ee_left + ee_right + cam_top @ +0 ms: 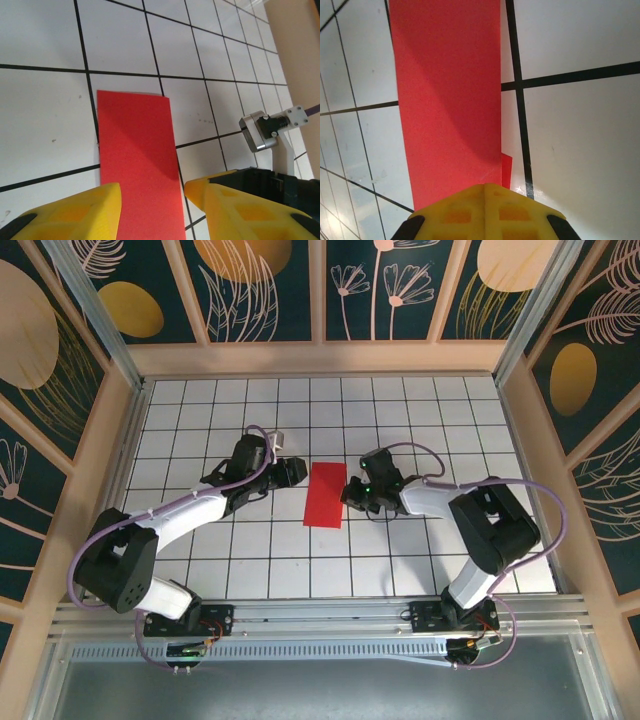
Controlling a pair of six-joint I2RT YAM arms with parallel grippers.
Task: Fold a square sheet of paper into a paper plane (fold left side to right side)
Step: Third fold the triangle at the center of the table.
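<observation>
Left arm [190, 515] reaches from its base at the near left edge of the bench [200, 560] diagonally toward the centre of the white grid. Left pincer [292, 470] sits just beside the upper left corner of the sheet of paper [325, 494]. In the left wrist view the left pincer [152, 190] has its yellow fingers [75, 210] plainly apart, and the red paper [135, 150] runs up between them without being gripped. The sheet lies flat near the middle of the bench as a narrow upright rectangle, about one tile wide and two long, its long sides close to a grid line. Edges look straight and the surface is plain red. In the right wrist view a thin sliver of a lower red layer peeks out past the long edge of the paper [445, 90], near the fingertips. Right pincer [350, 490] is at the right long edge of the sheet, touching or nearly so. Up close the right pincer [485, 187] has its yellow fingers pressed together with no gap, tip at the paper's edge; cannot tell whether a layer is pinched. Right arm [490, 525] bends in from the near right.
</observation>
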